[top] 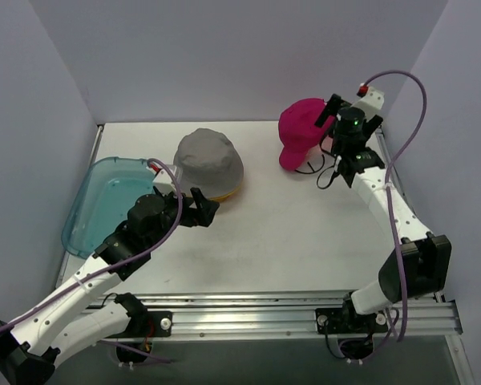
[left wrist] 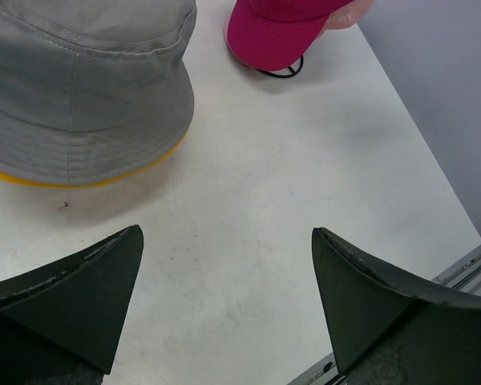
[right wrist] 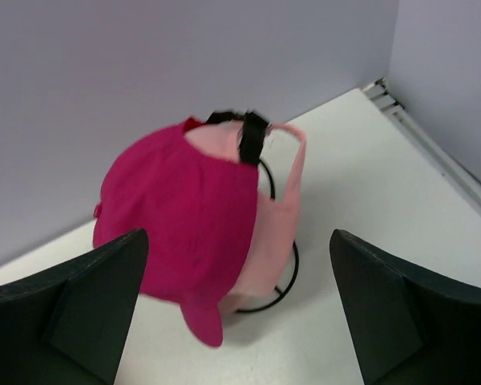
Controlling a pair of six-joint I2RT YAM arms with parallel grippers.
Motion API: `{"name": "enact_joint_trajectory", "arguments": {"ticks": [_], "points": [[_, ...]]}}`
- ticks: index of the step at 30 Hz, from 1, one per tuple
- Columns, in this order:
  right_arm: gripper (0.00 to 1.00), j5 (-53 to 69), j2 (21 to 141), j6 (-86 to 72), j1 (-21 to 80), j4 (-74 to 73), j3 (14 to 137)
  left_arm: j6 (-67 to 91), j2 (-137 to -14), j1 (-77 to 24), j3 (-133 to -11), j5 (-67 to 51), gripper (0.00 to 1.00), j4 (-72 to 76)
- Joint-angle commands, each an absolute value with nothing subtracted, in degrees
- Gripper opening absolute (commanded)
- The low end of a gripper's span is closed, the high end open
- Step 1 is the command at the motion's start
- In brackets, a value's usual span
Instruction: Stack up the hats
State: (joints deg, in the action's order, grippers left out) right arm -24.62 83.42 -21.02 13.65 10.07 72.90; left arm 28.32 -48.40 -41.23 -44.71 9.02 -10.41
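The grey bucket hat (top: 210,163) (left wrist: 80,80) lies over the yellow bucket hat (top: 227,194) (left wrist: 104,180), of which only a rim strip shows. At the back right, the magenta baseball cap (top: 301,132) (right wrist: 176,208) (left wrist: 289,32) sits over the light pink baseball cap (right wrist: 274,233) (left wrist: 349,20) on a black wire stand (right wrist: 284,289). My left gripper (top: 204,207) (left wrist: 226,231) is open just in front of the grey hat, with bare table between its fingers. My right gripper (top: 353,115) (right wrist: 239,233) is open just right of the caps and holds nothing.
A translucent teal tray (top: 104,200) lies at the left edge, partly under my left arm. Purple walls close the back and both sides. A metal rail (top: 289,309) runs along the near edge.
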Motion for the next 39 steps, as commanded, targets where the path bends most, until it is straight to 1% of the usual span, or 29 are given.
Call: {"name": "enact_joint_trajectory", "arguments": {"ticks": [1, 4, 8, 10, 16, 19, 21, 25, 28, 30, 32, 35, 36, 39], "points": [[0.91, -22.33, 86.91, -21.71, 8.71, 11.16, 78.39, 26.72, -48.78, -41.75, -46.14, 9.58, 0.95, -7.20], [0.90, -18.82, 90.87, -21.45, 5.81, 12.39, 83.03, 26.54, -47.99, -42.10, -45.88, 9.93, 0.95, -7.03], [0.89, -16.80, 96.93, -20.92, 3.61, 9.42, 91.20, 26.19, -46.15, -42.28, -45.44, 10.98, 0.95, -6.94], [0.89, -11.99, 99.57, -21.36, 2.38, 9.49, 93.07, 26.02, -46.14, -42.45, -45.53, 11.25, 0.95, -7.12], [0.90, -3.52, 104.41, -17.58, 2.37, 13.80, 98.69, 25.75, -47.11, -42.54, -46.05, 11.16, 0.95, -7.47], [0.90, -2.38, 108.18, -15.39, 2.37, 11.35, 104.30, 25.58, -47.72, -42.54, -46.32, 11.16, 0.95, -7.82], [0.90, -0.62, 110.03, -13.29, 2.90, 10.20, 105.73, 25.49, -48.08, -42.71, -46.76, 11.69, 0.95, -8.43], [0.91, -4.13, 112.49, -11.43, 4.31, 7.49, 106.69, 25.40, -48.16, -42.89, -46.85, 11.34, 0.95, -8.18], [0.91, -4.22, 115.92, -10.55, 4.39, 1.70, 112.74, 25.14, -48.51, -42.98, -46.93, 11.77, 0.95, -8.35], [0.91, -4.48, 117.51, -10.20, 4.92, 0.00, 114.43, 25.14, -48.78, -42.98, -47.11, 12.04, 0.95, -8.44], [0.91, -5.10, 118.30, -10.11, 5.10, -5.00, 116.09, 25.05, -48.78, -43.15, -47.28, 12.13, 0.95, -8.70], [0.90, -4.83, 117.17, -11.68, 5.01, -7.30, 114.44, 25.05, -48.17, -43.33, -47.37, 12.39, 0.95, -8.88], [0.90, -3.88, 116.55, -12.39, 4.92, -6.86, 111.21, 25.05, -47.99, -43.33, -47.29, 12.57, 0.95, -8.79], [0.90, -1.85, 115.05, -13.10, 5.18, -3.87, 107.15, 24.87, -47.72, -43.42, -47.02, 13.44, 0.95, -8.96]]}}
